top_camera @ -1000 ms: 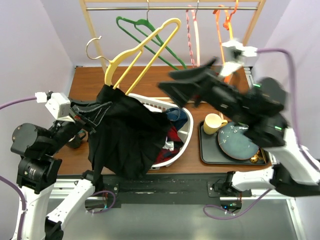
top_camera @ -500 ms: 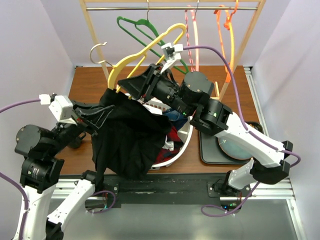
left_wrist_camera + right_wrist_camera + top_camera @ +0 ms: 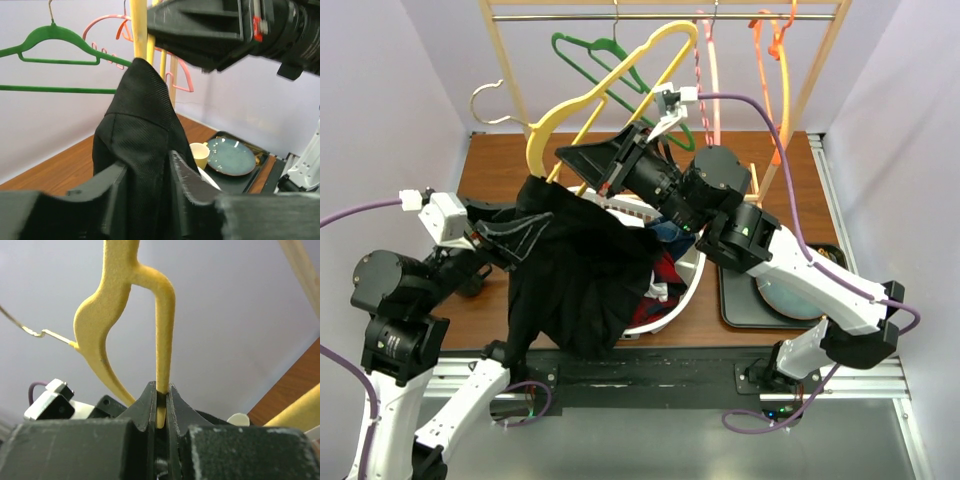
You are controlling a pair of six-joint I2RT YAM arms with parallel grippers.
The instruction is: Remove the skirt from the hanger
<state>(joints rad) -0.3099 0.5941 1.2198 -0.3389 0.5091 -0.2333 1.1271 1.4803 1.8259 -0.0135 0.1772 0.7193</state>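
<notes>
A black skirt (image 3: 580,280) hangs from the low end of a yellow hanger (image 3: 590,95) and drapes over the basket's near side. My right gripper (image 3: 588,165) is shut on the hanger's lower bar, and in the right wrist view the yellow bar (image 3: 164,315) rises straight out of the closed jaws (image 3: 160,400). At the skirt's left edge is my left gripper (image 3: 515,235). Its fingers (image 3: 147,165) stand apart, so it is open, with a fold of skirt (image 3: 140,115) lying between them. Above the fold I see the hanger (image 3: 137,30) and the right gripper (image 3: 200,25).
A white laundry basket (image 3: 690,265) of clothes sits under the skirt. To its right a black tray (image 3: 735,300) holds a blue plate (image 3: 232,157) and a yellow cup (image 3: 200,152). Green (image 3: 590,55), pink (image 3: 705,70) and orange (image 3: 765,60) hangers hang on the wooden rack (image 3: 505,70).
My right arm swung in from the right and its gripper shut on the hanger's bar. The hanger tipped up and left. My left gripper's fingers have parted on the skirt.
</notes>
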